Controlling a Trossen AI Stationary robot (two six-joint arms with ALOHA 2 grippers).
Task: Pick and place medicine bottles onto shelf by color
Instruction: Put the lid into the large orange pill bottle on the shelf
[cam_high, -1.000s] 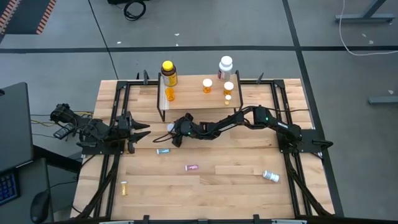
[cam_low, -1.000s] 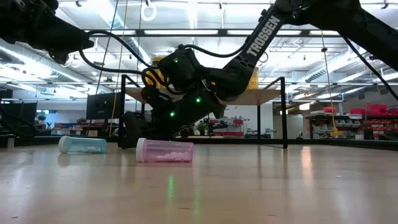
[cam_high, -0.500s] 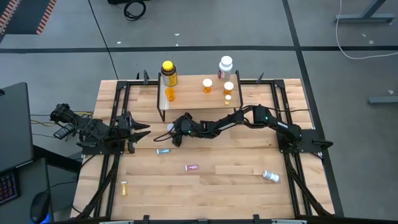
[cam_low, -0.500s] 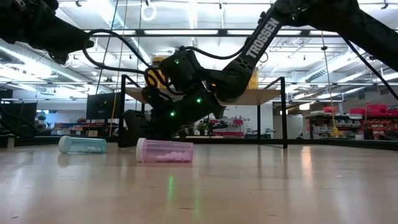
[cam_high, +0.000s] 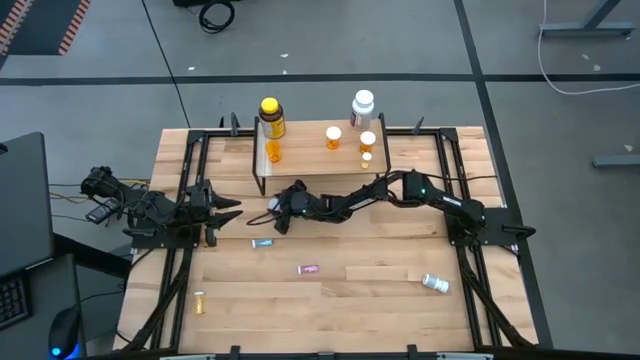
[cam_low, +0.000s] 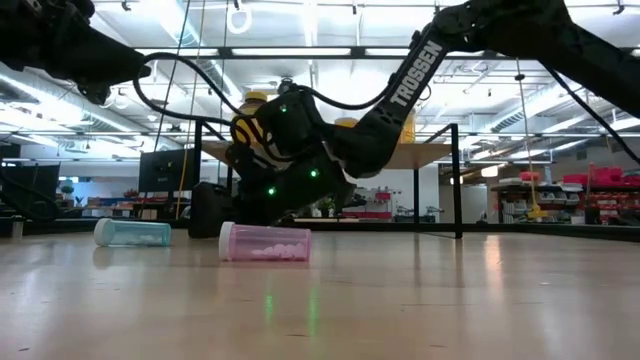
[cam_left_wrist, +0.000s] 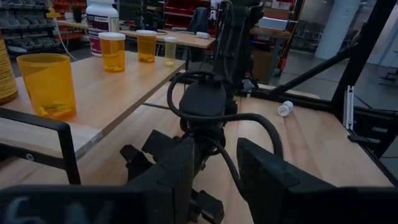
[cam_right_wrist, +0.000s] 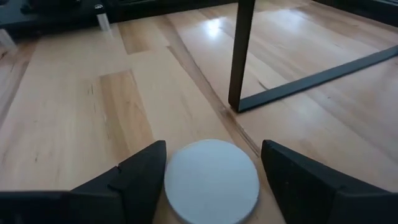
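The shelf (cam_high: 310, 160) stands at the table's far middle and carries a yellow bottle (cam_high: 269, 117), a white bottle (cam_high: 362, 105) and several orange vials (cam_high: 333, 137). My right gripper (cam_high: 276, 212) reaches low in front of the shelf's left leg, open, its fingers on either side of a bottle's round white cap (cam_right_wrist: 211, 180). Teal (cam_high: 262, 242), pink (cam_high: 308, 269) and yellow (cam_high: 199, 301) vials and a white bottle (cam_high: 435, 283) lie on their sides on the table. My left gripper (cam_high: 228, 208) waits at the table's left, open and holding nothing. My right gripper comes slanting down from the table's right side. One finger (cam_right_wrist: 140, 180) stands at one side of the white cap's rim (cam_right_wrist: 177, 180) and the other finger (cam_right_wrist: 298, 180) at the opposite side. I cannot tell whether they touch it.
The shelf's black leg and foot bar (cam_right_wrist: 239, 62) stand just beyond the cap. The teal vial (cam_low: 132, 233) and pink vial (cam_low: 265, 243) lie nearer the table's front. Black frame rails (cam_high: 185, 200) run along both table sides.
My right gripper has sunk a little toward the table in front of the shelf, its arm dipping with it. The vials on the table have not moved.
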